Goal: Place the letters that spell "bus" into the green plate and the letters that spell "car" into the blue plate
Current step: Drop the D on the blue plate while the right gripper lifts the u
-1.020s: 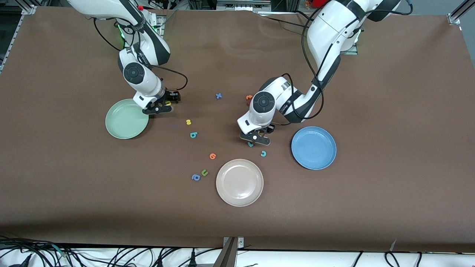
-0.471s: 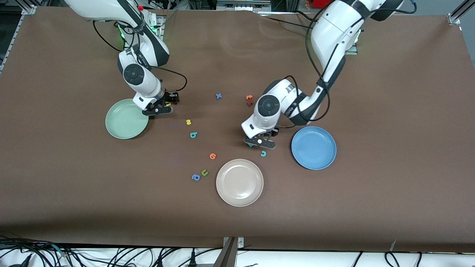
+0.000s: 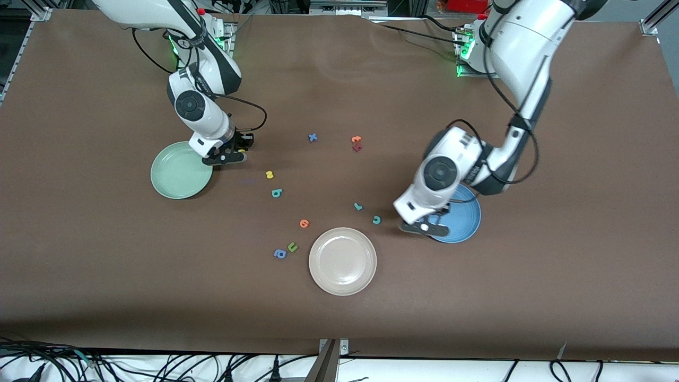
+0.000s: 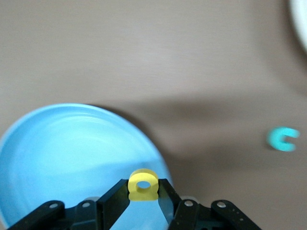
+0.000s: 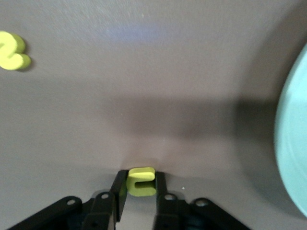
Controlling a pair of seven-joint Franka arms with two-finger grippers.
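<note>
Yellow "a" [image 4: 143, 185] is pinched in the left gripper [image 3: 424, 227] over the blue plate [image 3: 462, 223] rim. Right gripper [image 3: 225, 157] is clamped on the yellow "u" [image 5: 141, 181] at table level just beside the green plate [image 3: 177, 172]. Yellow "s" [image 3: 269, 174], teal "b" [image 3: 276, 193], "r" [image 3: 358, 206] and "c" [image 3: 376, 219] lie loose on the table between the plates.

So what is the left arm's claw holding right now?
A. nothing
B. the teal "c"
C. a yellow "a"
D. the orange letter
C: in the left wrist view the left claw is shut on the yellow "a", over the rim of the blue plate, while the teal "c" lies on the table.
</note>
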